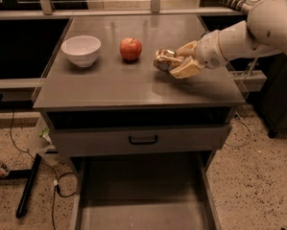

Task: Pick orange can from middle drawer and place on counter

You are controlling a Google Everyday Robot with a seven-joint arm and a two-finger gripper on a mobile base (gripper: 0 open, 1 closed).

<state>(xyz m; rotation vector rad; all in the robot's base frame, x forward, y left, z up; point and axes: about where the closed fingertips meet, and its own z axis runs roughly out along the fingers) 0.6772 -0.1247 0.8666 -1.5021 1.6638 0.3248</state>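
Note:
The orange can [164, 60], shiny golden-brown and wrinkly, is at my gripper [179, 61] just above the grey counter [109, 87], right of its middle. The gripper's tan fingers [185, 69] are opening at the can's right end; the white arm comes in from the upper right. The middle drawer [138, 195] stands pulled out below the cabinet, its flat grey floor bare.
A red apple [131, 49] sits on the counter just left of the can. A white bowl [81, 50] sits further left. A shut drawer front with a black handle [143, 140] lies under the counter. Cables and a black stand leg lie on the speckled floor at left.

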